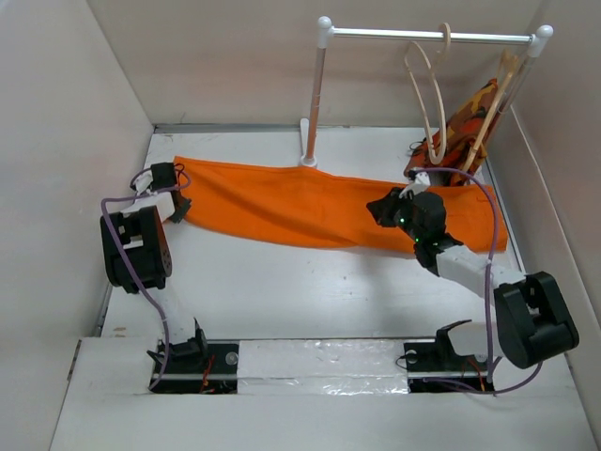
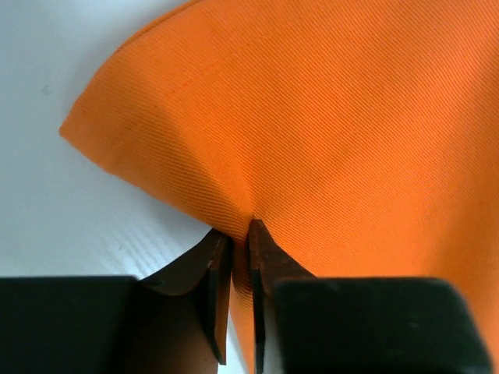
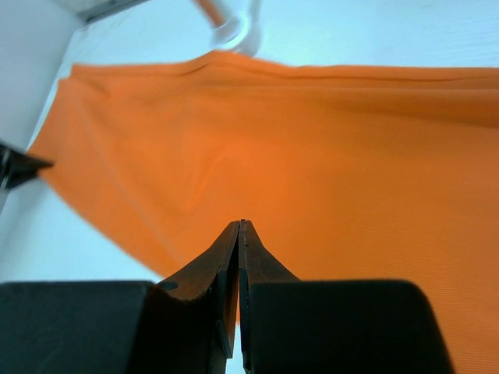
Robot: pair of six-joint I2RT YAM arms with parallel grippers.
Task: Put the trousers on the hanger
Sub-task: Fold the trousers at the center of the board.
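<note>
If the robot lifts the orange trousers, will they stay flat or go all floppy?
Probably floppy: the trousers lie limp on the table, and the cloth puckers where the left hand pinches it. They look thin, so they are likely light. The ribbed weave looks grippy, so they probably won't slip out.

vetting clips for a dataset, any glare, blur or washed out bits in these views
Top external: even light, sharp, glare only on the shiny tape strip at the near edge. Left wrist: trousers weave crisp, table nearly washed out. Right wrist: rack foot at top blurred, bluish cast.
</note>
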